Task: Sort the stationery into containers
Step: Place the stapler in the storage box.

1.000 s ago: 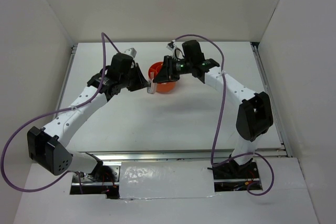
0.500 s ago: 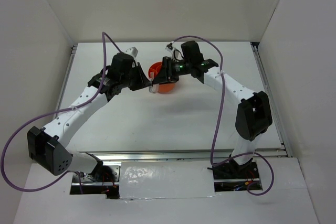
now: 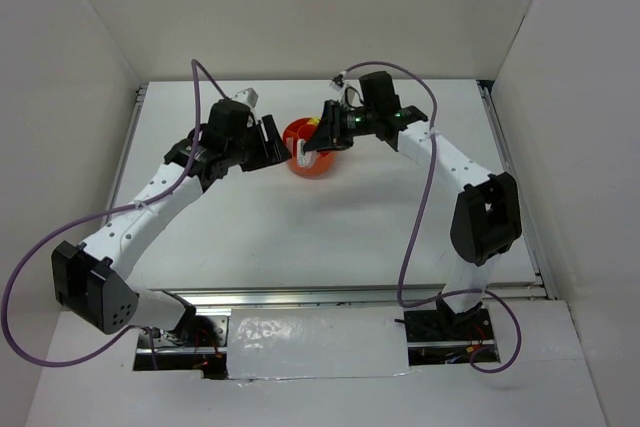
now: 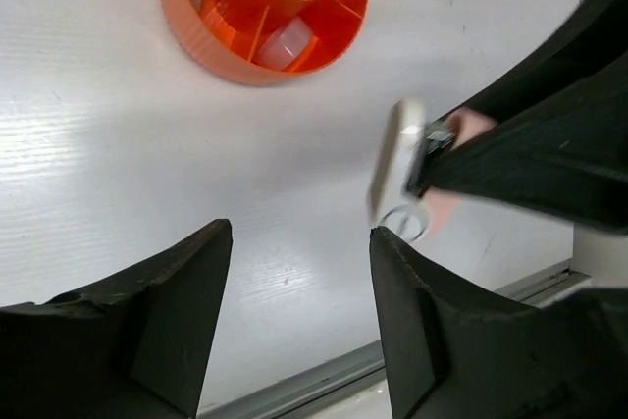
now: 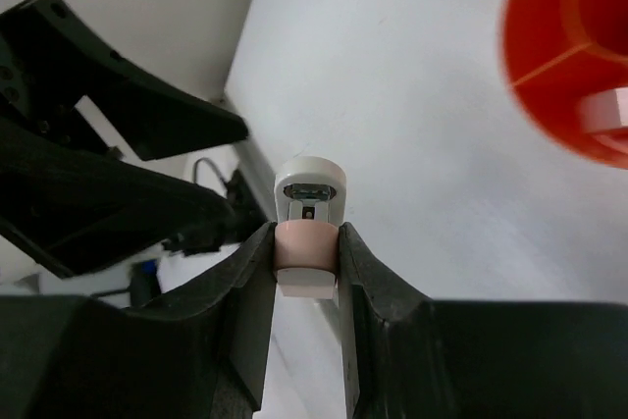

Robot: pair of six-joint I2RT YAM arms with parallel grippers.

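One round orange plastic organizer (image 3: 318, 169), smooth outside with thin inner dividers, sits near the middle of the tabletop's (image 3: 300, 237) far edge, with one white block (image 4: 283, 43) in a compartment. The right fingers (image 5: 245, 291) pinch one smooth, round-ended pink-white piece (image 5: 307, 213) near it; the left fingers (image 4: 186, 291) gape, empty.

No legible text, label, brand, number or sign on anything in any view.
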